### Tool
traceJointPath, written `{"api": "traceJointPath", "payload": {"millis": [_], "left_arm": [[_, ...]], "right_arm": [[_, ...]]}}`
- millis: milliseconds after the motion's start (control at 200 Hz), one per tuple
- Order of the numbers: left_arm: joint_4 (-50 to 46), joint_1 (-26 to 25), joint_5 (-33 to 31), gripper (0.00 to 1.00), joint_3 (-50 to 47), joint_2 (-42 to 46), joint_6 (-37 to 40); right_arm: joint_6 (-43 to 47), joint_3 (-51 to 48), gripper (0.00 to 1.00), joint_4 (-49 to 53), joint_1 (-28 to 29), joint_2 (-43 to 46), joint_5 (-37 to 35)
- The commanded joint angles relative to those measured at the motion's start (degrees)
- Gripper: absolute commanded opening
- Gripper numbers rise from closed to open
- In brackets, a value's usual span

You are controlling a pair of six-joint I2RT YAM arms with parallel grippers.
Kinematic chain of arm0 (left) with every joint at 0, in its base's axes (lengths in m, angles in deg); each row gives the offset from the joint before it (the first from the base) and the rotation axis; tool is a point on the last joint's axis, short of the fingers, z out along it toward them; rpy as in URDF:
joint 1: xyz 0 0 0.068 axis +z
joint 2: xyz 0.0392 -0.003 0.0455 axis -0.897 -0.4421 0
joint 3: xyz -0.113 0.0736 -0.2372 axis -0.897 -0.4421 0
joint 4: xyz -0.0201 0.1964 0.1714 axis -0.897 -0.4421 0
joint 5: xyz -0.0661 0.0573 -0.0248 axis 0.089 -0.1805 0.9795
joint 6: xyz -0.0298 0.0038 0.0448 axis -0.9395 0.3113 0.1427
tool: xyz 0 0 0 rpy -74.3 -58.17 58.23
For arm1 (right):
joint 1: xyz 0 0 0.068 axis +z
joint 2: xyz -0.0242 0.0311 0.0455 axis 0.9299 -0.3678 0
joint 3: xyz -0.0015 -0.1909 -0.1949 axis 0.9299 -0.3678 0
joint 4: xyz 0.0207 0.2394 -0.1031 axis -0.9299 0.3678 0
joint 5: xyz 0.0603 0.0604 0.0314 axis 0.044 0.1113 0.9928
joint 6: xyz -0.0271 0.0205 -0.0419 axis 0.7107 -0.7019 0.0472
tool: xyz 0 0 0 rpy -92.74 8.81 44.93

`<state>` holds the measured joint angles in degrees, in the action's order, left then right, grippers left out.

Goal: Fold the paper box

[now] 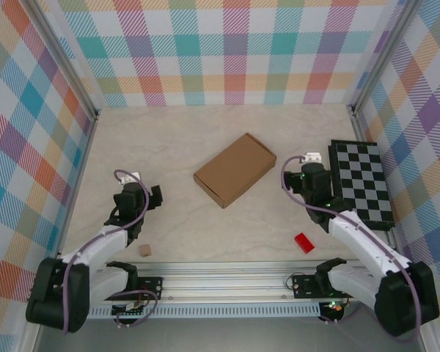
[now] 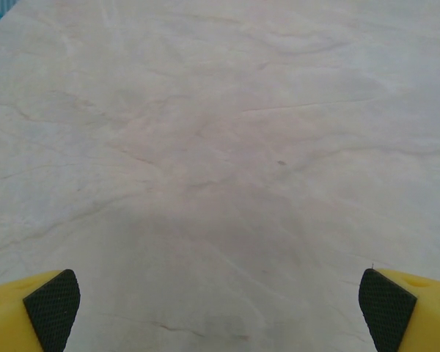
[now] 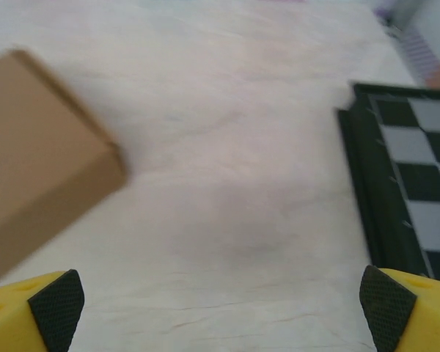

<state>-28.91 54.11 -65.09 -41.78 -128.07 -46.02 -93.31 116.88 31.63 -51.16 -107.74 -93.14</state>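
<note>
The paper box (image 1: 235, 169) is a closed brown cardboard box lying at an angle in the middle of the table. Its near corner also fills the left of the right wrist view (image 3: 44, 154). My right gripper (image 1: 309, 163) is to the right of the box and apart from it; its jaws (image 3: 220, 312) stand wide open over bare table. On the left side of the table, well clear of the box, my left gripper (image 1: 147, 192) (image 2: 220, 312) is open too, with only tabletop between its black pads (image 2: 53, 308).
A black and grey checkerboard (image 1: 364, 180) lies at the right edge, close to the right gripper (image 3: 414, 169). A small red block (image 1: 303, 243) sits near the front right, a tiny tan cube (image 1: 144, 251) near the front left. Plaid walls enclose the table.
</note>
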Motion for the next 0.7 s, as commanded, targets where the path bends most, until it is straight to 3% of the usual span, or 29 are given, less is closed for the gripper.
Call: {"api": "traceJointPath", "payload": {"millis": [0,80,110,215,300,370,490,540,590,695], "left_arm": [[19.09,3.12,0.30,1.00,0.10,-6.01,4.59],[21.99,4.77,4.71,1.00,2.53,-11.21,7.33],[22.49,5.09,5.91,1.00,3.58,-12.82,8.25],[15.34,6.65,12.32,1.00,9.75,-17.33,8.81],[12.95,6.65,15.71,1.00,11.93,-18.94,10.01],[14.52,6.65,16.23,1.00,10.68,-18.15,10.11],[16.66,6.62,15.46,1.00,8.94,-16.89,9.80],[17.28,6.54,16.20,1.00,8.59,-16.68,9.92],[20.72,6.48,16.44,1.00,7.30,-17.02,8.55],[35.47,5.55,15.38,1.00,3.32,-25.26,8.82]], "right_arm": [[3.26,-5.42,1.00,-16.90,-7.36,-6.17,4.57],[3.81,-7.20,1.00,-24.04,-11.36,-12.50,10.42],[3.43,-5.20,1.00,-21.62,-12.15,-13.54,10.99],[4.43,-6.42,1.00,-31.27,-13.64,-16.54,14.59],[5.74,-4.70,1.00,-32.74,-14.27,-19.46,17.24],[6.02,-4.30,1.00,-34.08,-14.33,-20.78,20.11],[7.05,-10.03,1.00,-52.17,-14.09,-27.45,22.42],[7.05,-10.33,1.00,-50.59,-13.87,-26.39,22.80],[7.36,-11.29,1.00,-53.33,-13.96,-26.84,23.16],[6.17,-8.61,1.00,-48.12,-14.84,-27.20,23.79]]}}
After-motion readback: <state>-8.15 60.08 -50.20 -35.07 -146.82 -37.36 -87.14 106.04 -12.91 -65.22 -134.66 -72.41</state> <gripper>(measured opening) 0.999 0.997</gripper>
